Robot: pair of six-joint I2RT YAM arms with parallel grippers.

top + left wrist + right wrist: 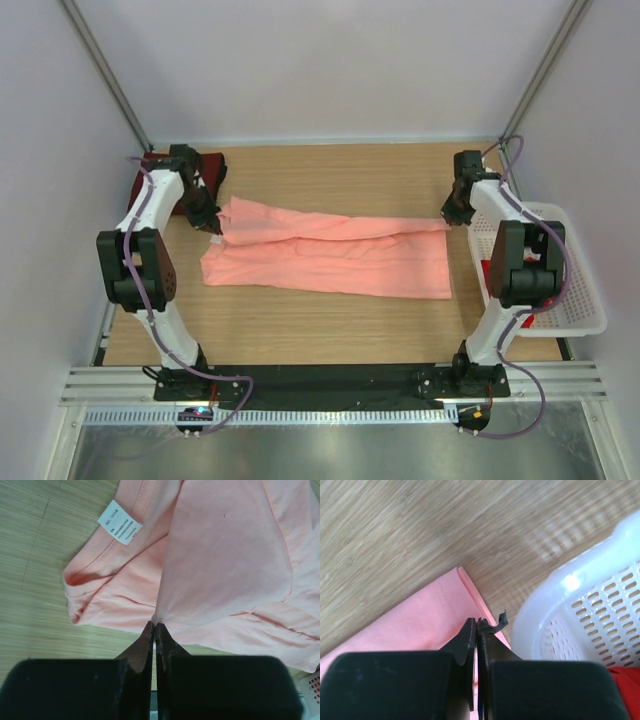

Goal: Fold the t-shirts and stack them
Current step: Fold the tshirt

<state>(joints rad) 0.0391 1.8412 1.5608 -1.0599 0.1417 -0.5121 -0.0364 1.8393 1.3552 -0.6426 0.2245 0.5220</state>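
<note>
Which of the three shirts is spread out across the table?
The salmon-pink shirt, stretched across the middle. The dark maroon shirt lies in the far left corner; the bright red shirt sits in the white basket.

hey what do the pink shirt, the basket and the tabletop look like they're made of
Salmon-pink t-shirt: soft matte knit cloth, probably cotton; creases, stitched hems, sewn label. Basket: glossy white plastic, slotted holes, light glare. Tabletop: wood or wood-look laminate, pale streaked grain.

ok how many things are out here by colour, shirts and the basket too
salmon-pink t-shirt: 1
dark maroon t-shirt: 1
red t-shirt, mostly hidden in the basket: 1
white basket: 1
total: 4
</note>
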